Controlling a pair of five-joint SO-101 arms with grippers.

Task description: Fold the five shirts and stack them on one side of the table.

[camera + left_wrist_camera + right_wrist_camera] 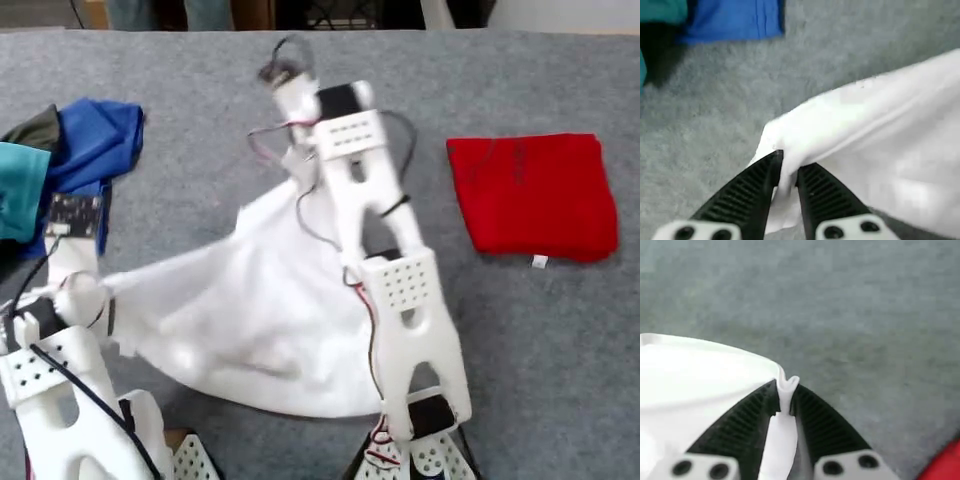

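Note:
A white shirt (pixel 250 320) is spread between the two arms over the grey table, lifted at two corners. My left gripper (pixel 787 167) is shut on one white corner (pixel 785 145) at the table's left. My right gripper (pixel 785 392) is shut on another pinched fold of the white shirt (pixel 700 375) near the table's middle back. A folded red shirt (pixel 533 194) lies at the right. At the far left lie a blue shirt (pixel 92 145), a teal one (pixel 18 190) and a dark one (pixel 35 128), bunched together.
The grey cloth-covered table (pixel 520 340) has bare room at the front right and along the back. The right arm (pixel 385 250) stretches over the white shirt's right side. The blue shirt (pixel 735 20) lies just beyond the left gripper.

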